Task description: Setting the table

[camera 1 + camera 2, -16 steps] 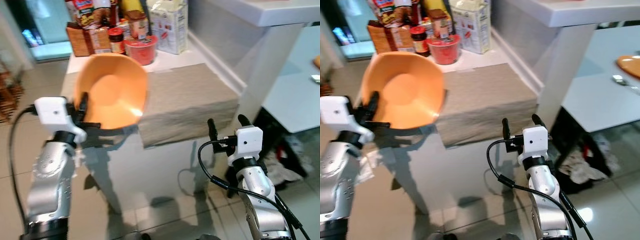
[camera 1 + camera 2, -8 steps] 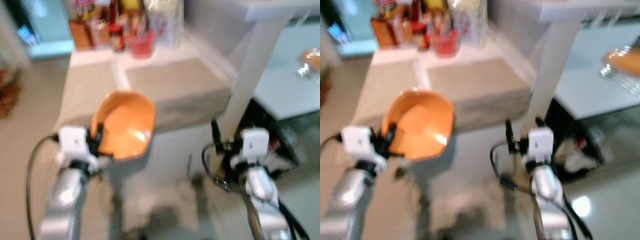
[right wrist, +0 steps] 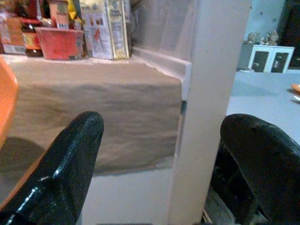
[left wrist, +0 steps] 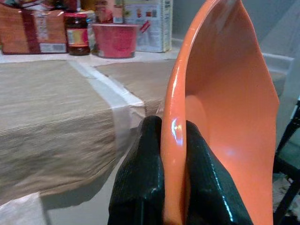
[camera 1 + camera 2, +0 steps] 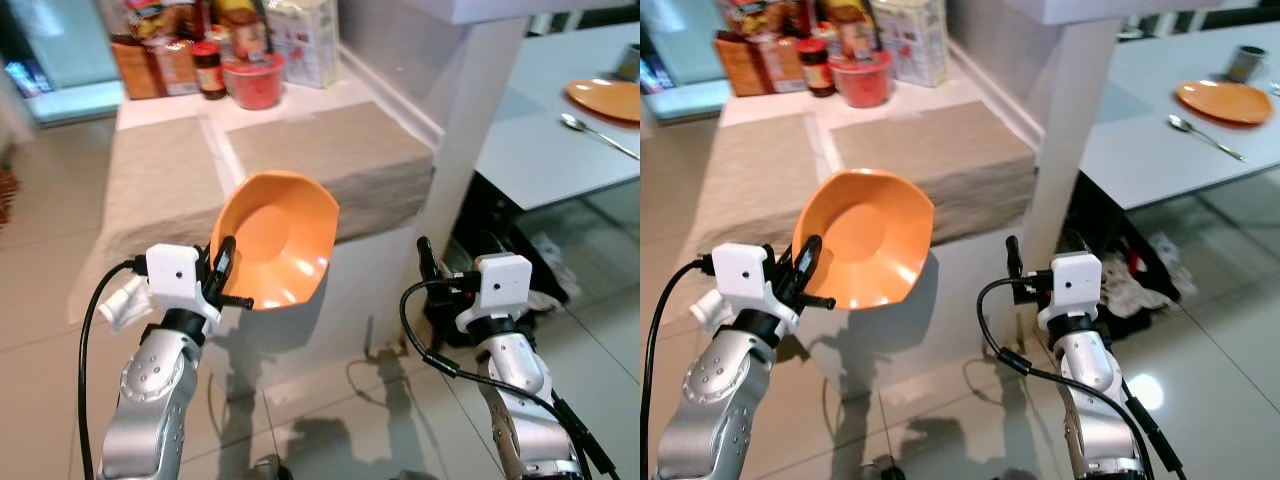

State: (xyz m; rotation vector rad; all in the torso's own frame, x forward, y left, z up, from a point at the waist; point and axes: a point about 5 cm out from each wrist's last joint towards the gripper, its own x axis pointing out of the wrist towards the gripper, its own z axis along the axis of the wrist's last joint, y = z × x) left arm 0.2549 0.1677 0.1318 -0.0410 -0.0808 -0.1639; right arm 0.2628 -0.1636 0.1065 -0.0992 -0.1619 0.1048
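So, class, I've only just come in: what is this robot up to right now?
It is setting the table. The left gripper pinches the rim of an orange bowl, held in the air in front of a counter covered with beige mats. The right gripper is open and holds nothing. Off to the robot's right, a dining table already carries an orange plate and a spoon.

You see a plain orange bowl [image 5: 278, 237] pinched between glossy black fingers [image 4: 140, 183], beige woven mats [image 5: 330, 160] on a white counter [image 5: 210, 150], a red tub [image 5: 254, 82], and an orange plate [image 5: 1225, 101] on the pale grey table [image 5: 1150, 150].
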